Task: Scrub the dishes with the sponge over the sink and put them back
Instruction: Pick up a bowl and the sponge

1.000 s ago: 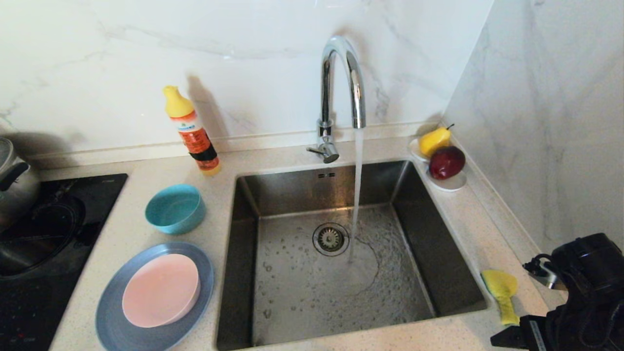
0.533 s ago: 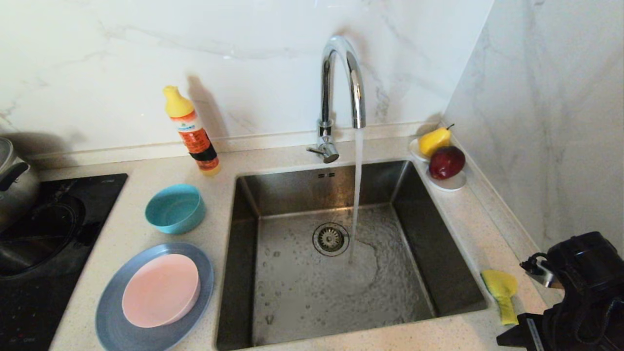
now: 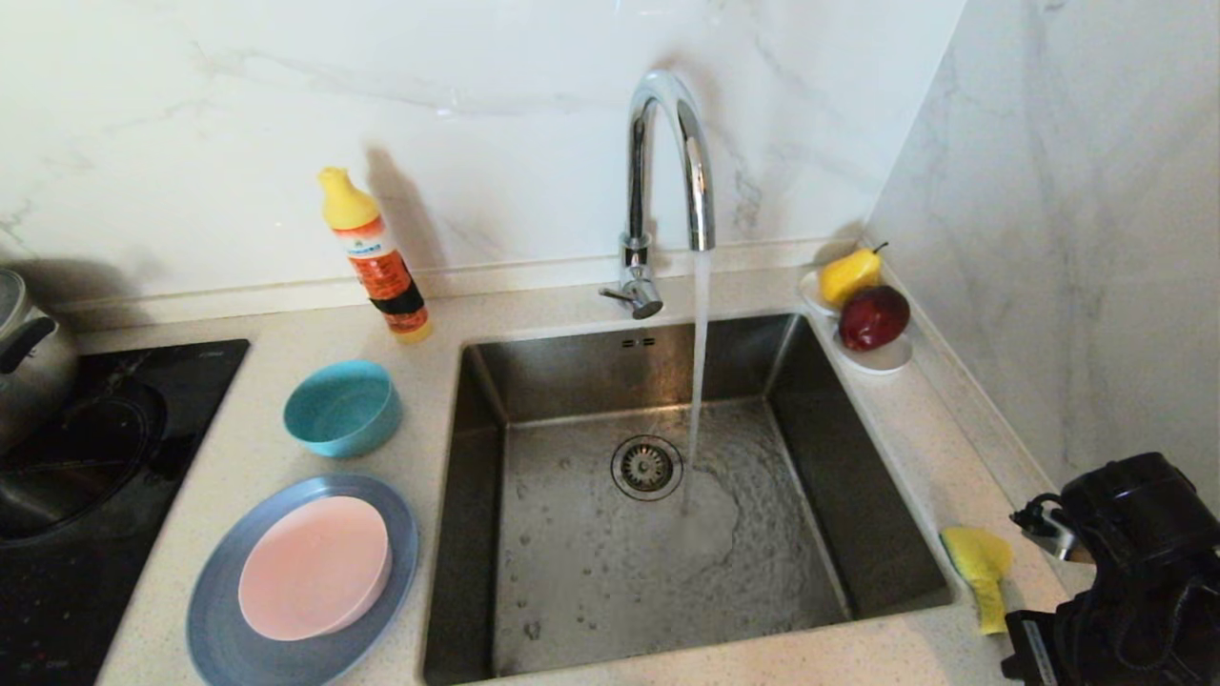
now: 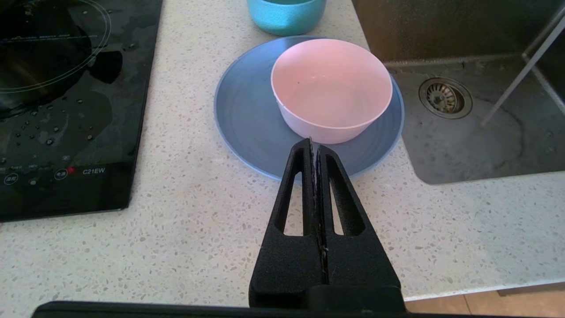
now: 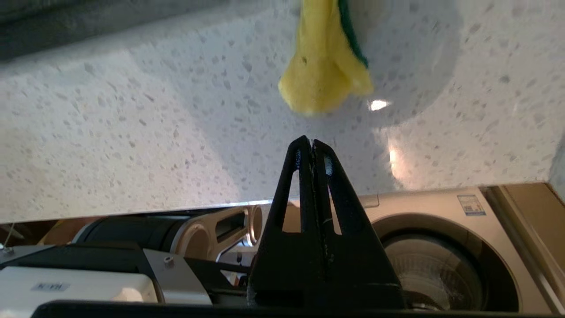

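- The right tool hangs at the near right corner of the counter, its two black fingers pressed flat together with nothing between them; in the head view only the dark bulk of that arm shows, at the lower right.
- Just past the right tool's tips lies the sponge, yellow with a green scouring face along one edge, crumpled on the counter strip to the right of the sink. Tool and sponge are close but apart.
- The left tool is closed as well, fingers meeting in one seam and holding nothing. It sits above the counter's near left part, its tips before the near rim of the blue-grey plate.
- The pink bowl stands upright on that plate, off centre toward the sink.
- Beyond the plate, the teal bowl rests upright on the counter, apart from the plate.
- A black cooktop takes up the far left, with a steel pot at its back.
- In the sink, water falls from the tap and lands just right of the drain strainer.
- At the back wall stands an orange bottle with a yellow cap.
- At the far right corner, a white dish bears a pear and an apple.
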